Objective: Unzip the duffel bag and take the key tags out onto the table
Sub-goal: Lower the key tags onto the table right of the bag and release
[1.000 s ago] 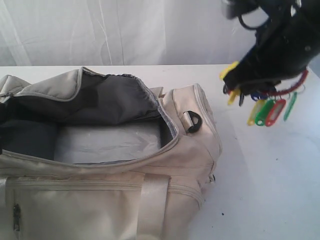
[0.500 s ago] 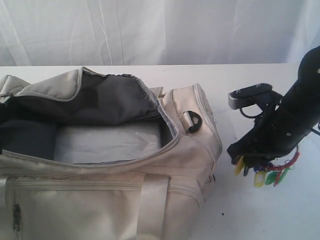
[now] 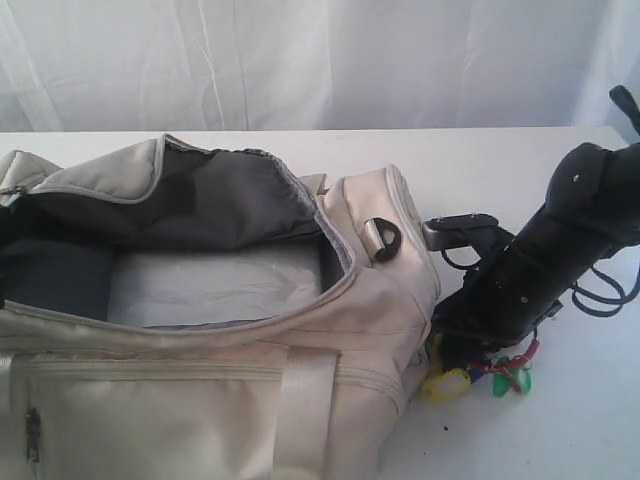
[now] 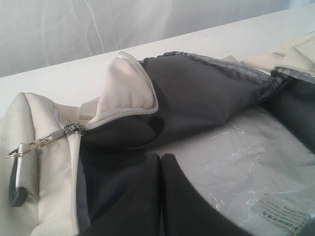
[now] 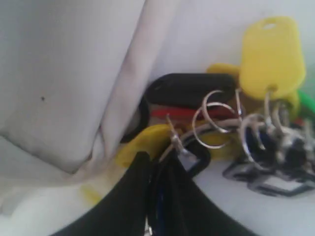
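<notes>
The cream duffel bag [image 3: 330, 350] lies unzipped, its grey lining and a clear plastic-wrapped base showing inside. My right gripper [image 3: 468, 352] is down at the bag's right end, shut on the key tags [image 3: 478, 378]. The yellow, green, red and blue tags are still held in a bunch at the white table [image 3: 560, 430] against the bag. In the right wrist view the gripper [image 5: 158, 158] pinches the bunch at its metal rings, and the key tags [image 5: 268, 54] show beyond next to the bag's wall [image 5: 64, 73]. My left gripper [image 4: 161, 158] is shut and empty above the bag's open mouth [image 4: 197, 98].
A dark D-ring [image 3: 385, 240] sits on the bag's end panel. The zipper pull [image 4: 71, 129] rests at the end of its track. A white curtain [image 3: 320, 60] closes the back, and loose cable [image 3: 600, 295] hangs by the right arm.
My right gripper has come down from high at the upper right to the table beside the bag's end, carrying the key tags, which it still holds at the tabletop. The bag has not moved.
</notes>
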Available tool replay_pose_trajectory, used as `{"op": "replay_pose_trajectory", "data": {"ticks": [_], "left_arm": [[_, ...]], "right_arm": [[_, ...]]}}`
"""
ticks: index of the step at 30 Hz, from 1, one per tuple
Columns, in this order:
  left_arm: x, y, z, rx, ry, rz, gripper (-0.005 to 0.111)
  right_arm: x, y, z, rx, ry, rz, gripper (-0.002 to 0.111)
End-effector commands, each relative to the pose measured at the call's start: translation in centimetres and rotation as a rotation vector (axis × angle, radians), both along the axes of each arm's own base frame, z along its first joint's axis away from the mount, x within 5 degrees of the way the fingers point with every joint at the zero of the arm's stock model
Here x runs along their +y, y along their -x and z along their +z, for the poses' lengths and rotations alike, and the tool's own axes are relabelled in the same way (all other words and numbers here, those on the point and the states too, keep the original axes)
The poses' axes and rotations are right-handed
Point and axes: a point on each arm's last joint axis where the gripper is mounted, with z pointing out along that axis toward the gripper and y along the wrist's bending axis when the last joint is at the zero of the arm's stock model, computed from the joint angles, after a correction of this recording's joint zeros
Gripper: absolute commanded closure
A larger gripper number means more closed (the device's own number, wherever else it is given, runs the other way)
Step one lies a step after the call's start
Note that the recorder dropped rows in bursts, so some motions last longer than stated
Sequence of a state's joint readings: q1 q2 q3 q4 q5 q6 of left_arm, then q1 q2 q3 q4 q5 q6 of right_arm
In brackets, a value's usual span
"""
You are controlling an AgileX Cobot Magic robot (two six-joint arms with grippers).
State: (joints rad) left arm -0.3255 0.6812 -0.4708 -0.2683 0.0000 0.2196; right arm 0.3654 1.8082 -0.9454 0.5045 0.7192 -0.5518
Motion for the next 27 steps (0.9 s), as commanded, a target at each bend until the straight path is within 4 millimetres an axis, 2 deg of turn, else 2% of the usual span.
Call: {"op": "replay_pose_trajectory", "data": {"ticks": [1, 2, 3, 4, 5, 7, 11, 15, 18, 22, 23, 27], "left_arm": [[0.0, 0.2, -0.2, 0.016, 0.016, 0.004, 0.107], [0.0, 0.2, -0.2, 0.016, 0.016, 0.004, 0.107], [0.0, 0.2, -0.2, 0.016, 0.016, 0.004, 0.107], [0.0, 0.2, -0.2, 0.016, 0.016, 0.004, 0.107], [0.0, 0.2, -0.2, 0.016, 0.016, 0.004, 0.107], [0.0, 0.2, -0.2, 0.016, 0.016, 0.004, 0.107], [0.0, 0.2, -0.2, 0.016, 0.016, 0.004, 0.107], [0.0, 0.2, -0.2, 0.016, 0.016, 0.004, 0.107], [0.0, 0.2, -0.2, 0.016, 0.016, 0.004, 0.107], [0.0, 0.2, -0.2, 0.016, 0.016, 0.004, 0.107], [0.0, 0.2, -0.2, 0.016, 0.016, 0.004, 0.107], [0.1, 0.3, 0.0, 0.005, 0.02, 0.005, 0.107]], "right_arm": [[0.1, -0.3, -0.1, -0.005, -0.025, -0.013, 0.09], [0.3, -0.5, 0.3, -0.001, -0.033, -0.006, 0.076], [0.3, -0.5, 0.5, 0.012, -0.037, 0.003, 0.067], [0.5, -0.3, 1.0, 0.051, -0.044, 0.025, 0.052], [0.5, -0.2, 1.3, 0.069, -0.046, 0.035, 0.047], [0.1, 0.0, 2.6, 0.099, 0.002, 0.076, 0.048], [-0.7, 0.2, 5.7, -0.009, 0.045, 0.044, 0.052], [-1.7, 1.6, 9.2, -0.09, 0.073, 0.035, 0.052], [-2.6, 2.6, 11.5, -0.162, 0.101, -0.005, 0.065], [-4.0, 4.5, 15.3, -0.344, 0.087, -0.067, 0.102], [-4.3, 5.3, 16.2, -0.395, 0.073, -0.086, 0.108], [-5.8, 8.7, 18.8, -0.567, 0.008, -0.141, 0.108]]}}
